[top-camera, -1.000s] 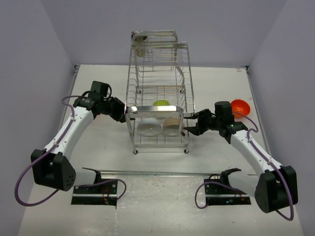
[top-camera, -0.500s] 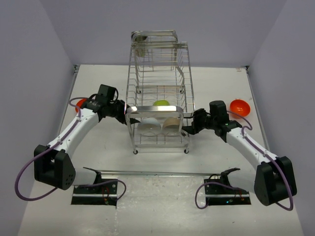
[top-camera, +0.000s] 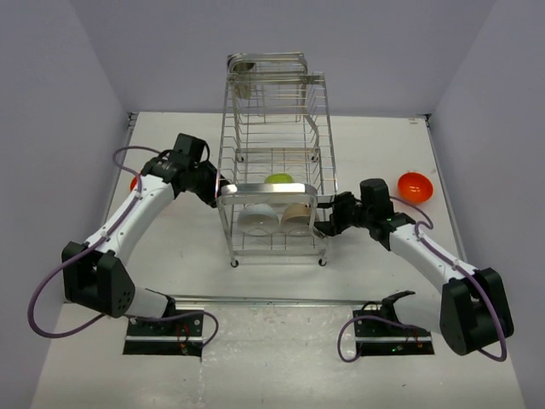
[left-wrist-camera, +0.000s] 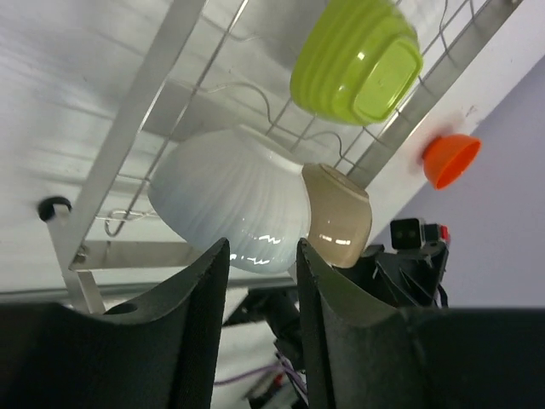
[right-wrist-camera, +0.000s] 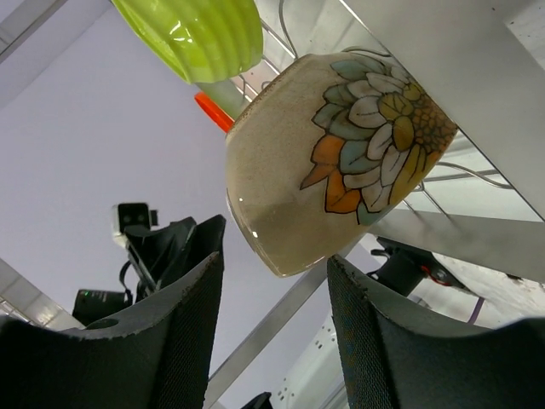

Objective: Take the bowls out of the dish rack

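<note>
The white bowl [left-wrist-camera: 230, 204] and beige bowl [right-wrist-camera: 341, 162] sit side by side in the dish rack [top-camera: 267, 188], mid-frame. Your left pincer [left-wrist-camera: 261, 247] and right pincer [right-wrist-camera: 274, 243] each stand parted, gripping nothing.

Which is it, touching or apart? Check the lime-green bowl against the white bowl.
Apart. The left wrist view shows bare dish rack wire between the lime-green bowl and the white bowl.
</note>
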